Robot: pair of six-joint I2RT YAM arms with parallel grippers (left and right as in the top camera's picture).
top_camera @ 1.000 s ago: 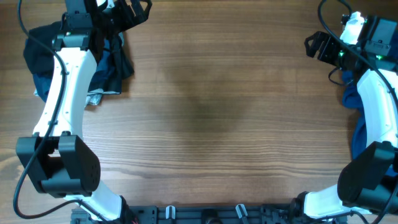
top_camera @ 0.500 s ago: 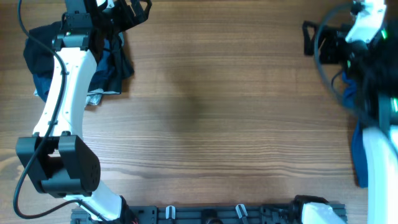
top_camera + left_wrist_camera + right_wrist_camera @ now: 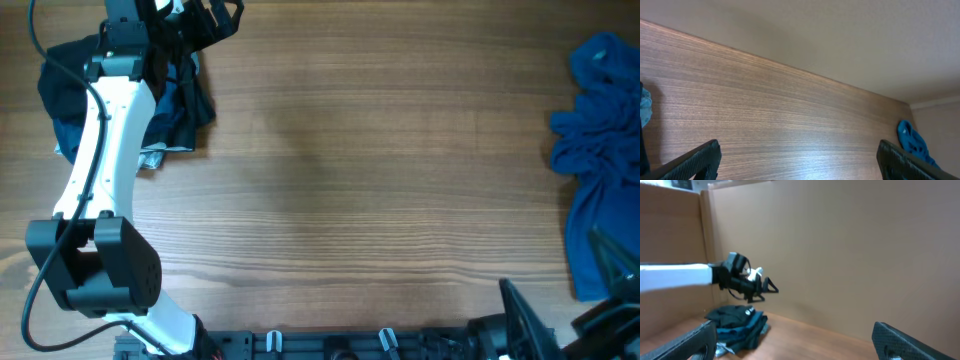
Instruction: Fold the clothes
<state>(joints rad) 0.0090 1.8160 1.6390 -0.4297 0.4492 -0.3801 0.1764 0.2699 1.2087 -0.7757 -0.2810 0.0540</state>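
Right arm (image 3: 525, 325) gone from the upper right of the overhead frame, where it hung a second ago. Now I see only dark, blurred parts of it at the bottom right corner. The blue clothes (image 3: 605, 160) it was covering lie in full view along the right edge of the table (image 3: 350, 180), crumpled, running from the top down past the middle. Left arm (image 3: 95, 150) has not shifted and reaches up the left side as before. The dark pile of clothes (image 3: 185, 105), black with some blue in it, sits at the upper left, partly under that arm. Left gripper (image 3: 800, 162): fingers spread wide at the bottom corners of its own view, with nothing between them but bare wood. It touches no cloth, and a scrap of the blue clothes shows at far right. Right gripper (image 3: 797, 342): fingers likewise wide apart and empty, raised off the table and looking across at the left arm and the dark pile, which sit at lower left of its view with a plain brown wall behind.
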